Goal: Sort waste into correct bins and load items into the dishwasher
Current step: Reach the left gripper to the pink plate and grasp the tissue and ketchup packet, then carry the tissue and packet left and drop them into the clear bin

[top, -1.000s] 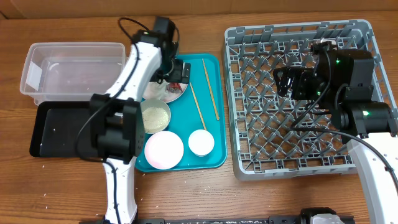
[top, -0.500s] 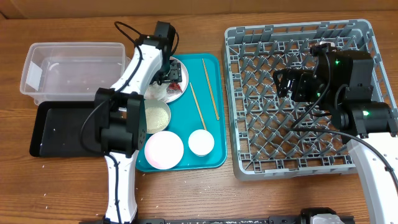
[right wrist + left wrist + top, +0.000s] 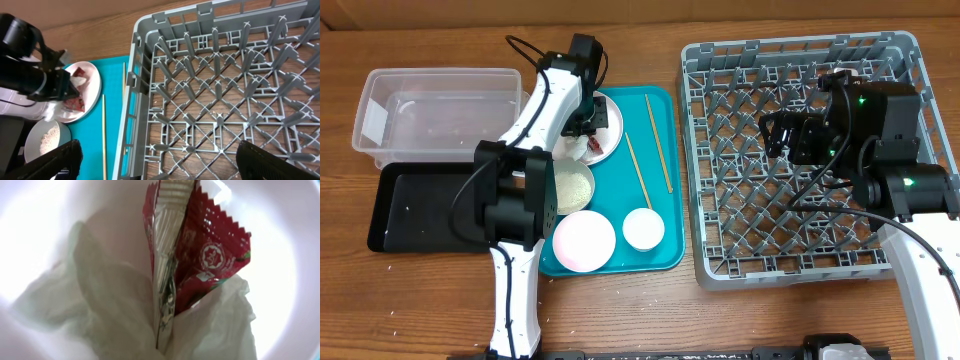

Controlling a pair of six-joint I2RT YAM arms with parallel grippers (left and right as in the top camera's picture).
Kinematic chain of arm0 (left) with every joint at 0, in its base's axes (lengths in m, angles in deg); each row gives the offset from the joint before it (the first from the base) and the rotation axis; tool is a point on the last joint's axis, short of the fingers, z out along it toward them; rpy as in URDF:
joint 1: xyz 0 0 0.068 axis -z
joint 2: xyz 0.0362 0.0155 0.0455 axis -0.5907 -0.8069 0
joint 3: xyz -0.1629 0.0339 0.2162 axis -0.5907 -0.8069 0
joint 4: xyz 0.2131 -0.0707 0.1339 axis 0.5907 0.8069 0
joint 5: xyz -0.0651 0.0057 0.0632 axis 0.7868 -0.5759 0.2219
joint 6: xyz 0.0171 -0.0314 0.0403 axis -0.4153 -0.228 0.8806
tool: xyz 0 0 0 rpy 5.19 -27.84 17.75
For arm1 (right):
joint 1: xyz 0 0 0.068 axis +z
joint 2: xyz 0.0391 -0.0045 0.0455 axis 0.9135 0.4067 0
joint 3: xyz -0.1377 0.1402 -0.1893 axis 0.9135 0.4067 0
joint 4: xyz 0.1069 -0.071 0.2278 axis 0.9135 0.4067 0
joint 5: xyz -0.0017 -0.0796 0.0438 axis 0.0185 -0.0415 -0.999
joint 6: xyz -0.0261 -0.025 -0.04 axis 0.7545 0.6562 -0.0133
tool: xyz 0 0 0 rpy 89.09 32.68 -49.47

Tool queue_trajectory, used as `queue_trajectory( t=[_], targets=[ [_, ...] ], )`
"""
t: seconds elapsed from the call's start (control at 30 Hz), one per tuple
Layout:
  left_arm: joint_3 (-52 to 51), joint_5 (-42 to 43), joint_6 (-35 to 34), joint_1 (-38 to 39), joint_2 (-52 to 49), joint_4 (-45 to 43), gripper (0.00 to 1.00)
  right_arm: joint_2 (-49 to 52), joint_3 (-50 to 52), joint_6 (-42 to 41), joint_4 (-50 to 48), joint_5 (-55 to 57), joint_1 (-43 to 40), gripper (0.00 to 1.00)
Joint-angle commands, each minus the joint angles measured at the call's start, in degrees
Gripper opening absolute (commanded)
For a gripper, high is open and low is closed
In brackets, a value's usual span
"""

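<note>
Moved: left gripper (image 3: 585, 125) had slid a little toward 9 o'clock over the round white plate (image 3: 612, 118) and settled lower, baring the plate's 3 o'clock rim. The right gripper (image 3: 778, 135) had hardly stirred.
Left jaws: their state could not be told. The wrist camera sat so close to the waste that no finger showed.
Right jaws: spread wide and empty, hovering over the large square grey plastic dish rack (image 3: 720, 250).
Waste: a small red-and-white wrapper (image 3: 212, 255) rested touching a crumpled white paper napkin (image 3: 100, 300). Both lay on the white plate at the 12 o'clock end of the teal serving tray (image 3: 665, 255).
Crumbs: pale rice-like crumbs (image 3: 572, 188) lay inside the grey-green bowl (image 3: 591, 178), just at 6 o'clock of the white plate.
Bins: the clear rectangular plastic tub (image 3: 380, 85) stood at 9 o'clock of the teal tray and showed no waste inside. The shallow black rectangular tray (image 3: 410, 215), just at the tub's 6 o'clock, held only a few pale specks.
Dishes: the pale pink plate (image 3: 583, 240), the small white cup (image 3: 643, 228) and two thin wooden chopsticks (image 3: 655, 140) were all on the teal tray.
Rack: bare of dishes, standing on the wooden worktop (image 3: 650, 320) at 3 o'clock of the teal tray.
Progress: judged barely begun. Neither wrapper nor napkin had been binned and no dish was racked.
Left to do: bin the wrapper and napkin, tip out the crumbs, then rack every dish and the chopsticks.
</note>
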Motion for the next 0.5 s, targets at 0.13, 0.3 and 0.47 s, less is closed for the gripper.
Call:
queue_trajectory(
  t=[0.13, 0.3, 0.47],
  targets=[
    [19.3, 1.4, -1.9, -4.9, 7.0, 12.0, 0.04, 0.2, -1.3, 0.0, 0.0, -0.3, -0.1, 1.0],
    [22.4, 1.3, -2.6, -12.0, 10.6, 15.7, 0.05, 0.2, -1.3, 0.0, -0.1, -0.3, -0.1, 1.0],
    [19.6, 1.1, -2.6, -18.8, 8.9, 15.1, 0.1, 0.2, -1.3, 0.0, -0.3, -0.3, -0.1, 1.0]
  ],
)
